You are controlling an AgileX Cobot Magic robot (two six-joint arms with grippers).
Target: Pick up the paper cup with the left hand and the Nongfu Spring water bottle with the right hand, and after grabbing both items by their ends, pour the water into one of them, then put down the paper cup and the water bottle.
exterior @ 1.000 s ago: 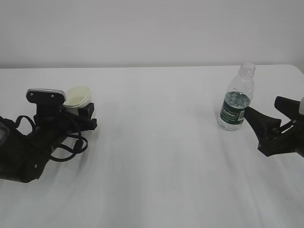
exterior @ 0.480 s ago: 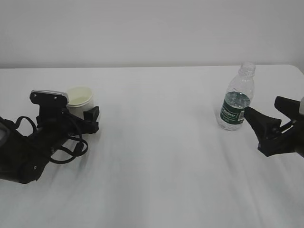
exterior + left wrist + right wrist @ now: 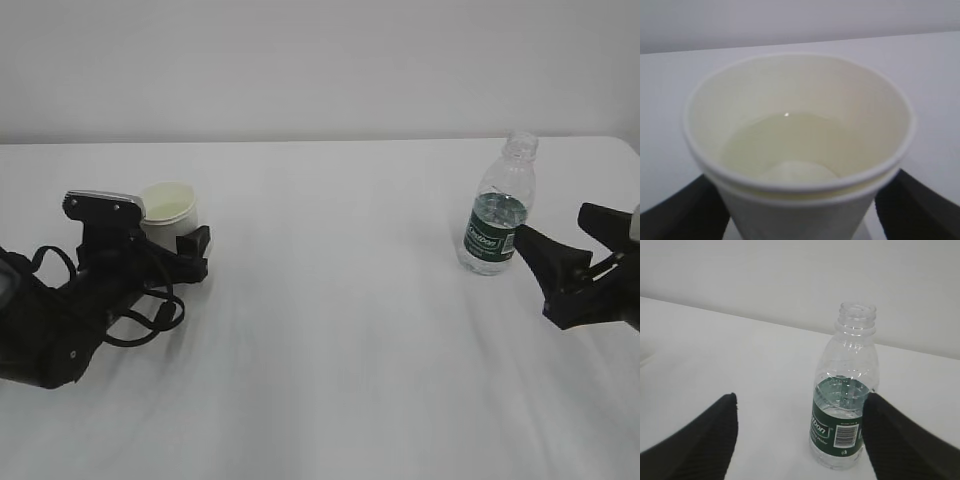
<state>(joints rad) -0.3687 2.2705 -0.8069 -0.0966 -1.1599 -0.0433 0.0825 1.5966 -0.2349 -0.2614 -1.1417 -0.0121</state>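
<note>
Exterior view: the paper cup [image 3: 170, 212] stands upright near the left edge of the bench [image 3: 330, 330], between the spread fingers of the left gripper [image 3: 172, 243], which look clear of its wall. Near the far right corner the C'estbon water bottle [image 3: 498, 210] stands upright, the right gripper [image 3: 565, 250] just beside it, fingers spread and empty.

Left wrist view: liquid lies in the cup's bottom (so pouring looks done); a finger [image 3: 912, 205] flanks each side.

Right wrist view: the capless bottle stands ahead of the wide fingers [image 3: 705, 432], apart from them.
</note>
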